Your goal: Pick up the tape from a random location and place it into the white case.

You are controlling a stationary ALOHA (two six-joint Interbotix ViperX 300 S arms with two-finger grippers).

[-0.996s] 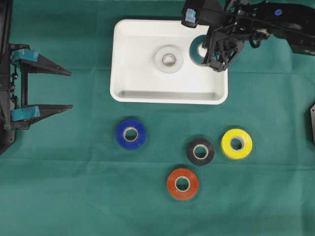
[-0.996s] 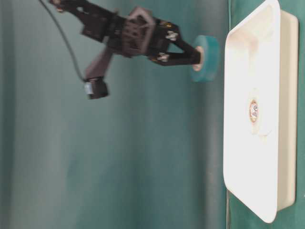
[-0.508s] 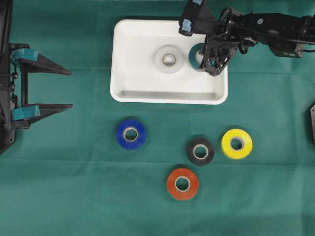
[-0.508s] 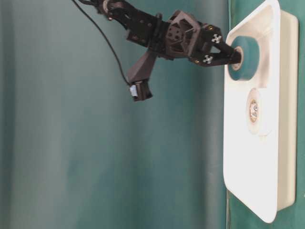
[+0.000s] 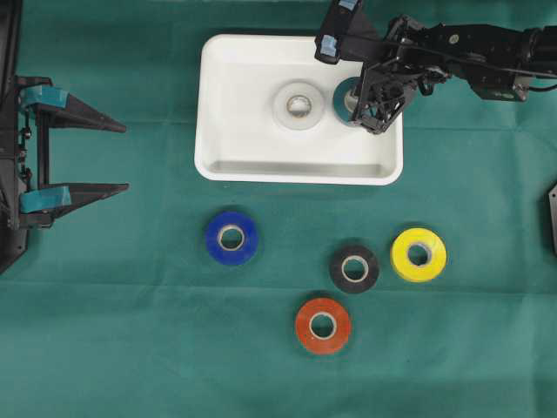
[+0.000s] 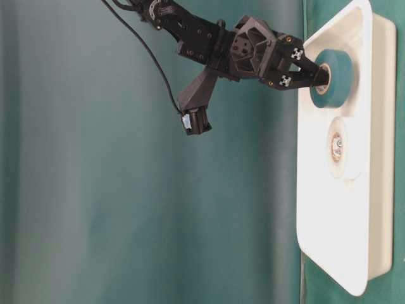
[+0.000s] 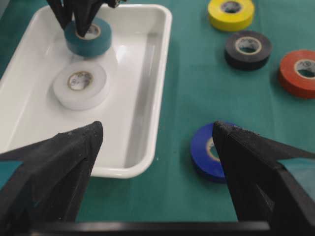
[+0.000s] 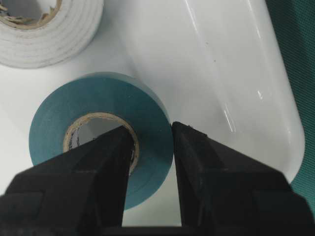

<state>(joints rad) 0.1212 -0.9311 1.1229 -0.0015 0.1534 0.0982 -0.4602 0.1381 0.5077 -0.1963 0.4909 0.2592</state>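
Jaws of the right gripper (image 8: 150,162) are clamped on the wall of the teal tape (image 8: 98,128), one finger in its core, inside the white case (image 5: 261,165) at the 3 o'clock end. A white roll (image 5: 298,104) lies just beside, toward 9 o'clock. The left gripper (image 5: 74,157) is spread wide, holding nothing, well apart from the case.

Teal tape (image 7: 88,37) sits in white case (image 7: 147,73) beside white roll (image 7: 80,84), black fingers (image 7: 83,12) on it; blue roll (image 7: 209,160) outside on cloth (image 7: 197,98).
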